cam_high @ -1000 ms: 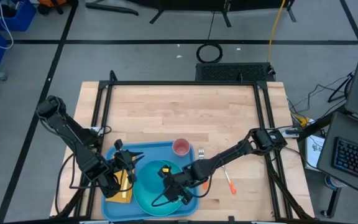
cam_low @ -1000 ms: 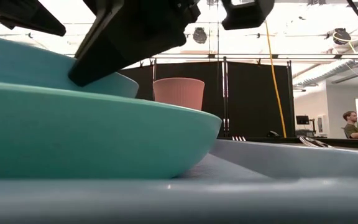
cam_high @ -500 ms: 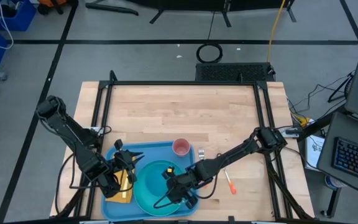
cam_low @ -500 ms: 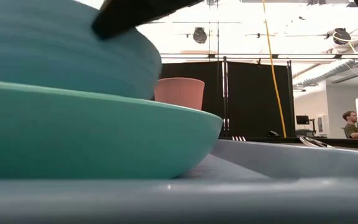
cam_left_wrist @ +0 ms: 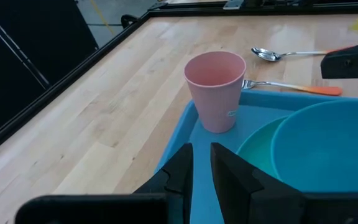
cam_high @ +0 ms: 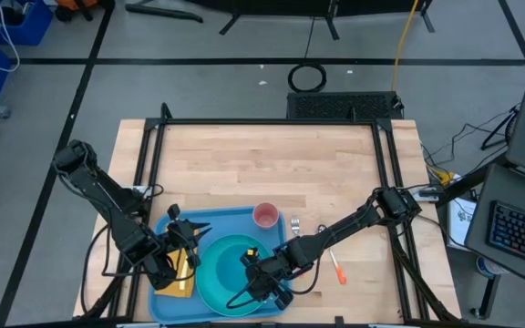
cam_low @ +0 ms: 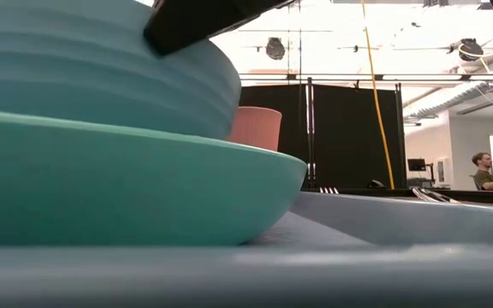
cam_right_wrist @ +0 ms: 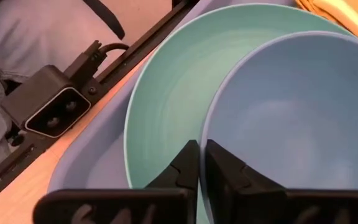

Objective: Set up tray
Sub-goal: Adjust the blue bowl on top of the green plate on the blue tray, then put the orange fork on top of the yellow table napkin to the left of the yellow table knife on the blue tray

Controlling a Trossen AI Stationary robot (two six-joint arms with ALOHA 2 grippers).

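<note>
The large light-blue rectangular plastic tray point(cam_high: 177, 221) sits at the table's near edge, carrying a round teal plate point(cam_high: 215, 273), a pink plastic cup point(cam_high: 266, 216) and a yellow folded napkin point(cam_high: 180, 274). Over the last second the right gripper point(cam_high: 255, 282) has carried the small blue bowl point(cam_right_wrist: 291, 124) slightly higher and further over the plate – in the low view the bowl now fills more of the frame and half covers the cup. Its fingers pinch the bowl's rim, so placing looks nearly done. The left gripper point(cam_left_wrist: 201, 163) waits narrowly closed over the tray's left part, holding nothing. Whether the bowl actually touches the plate is hidden – and so is part of the bowl itself from above, under the arm.
</note>
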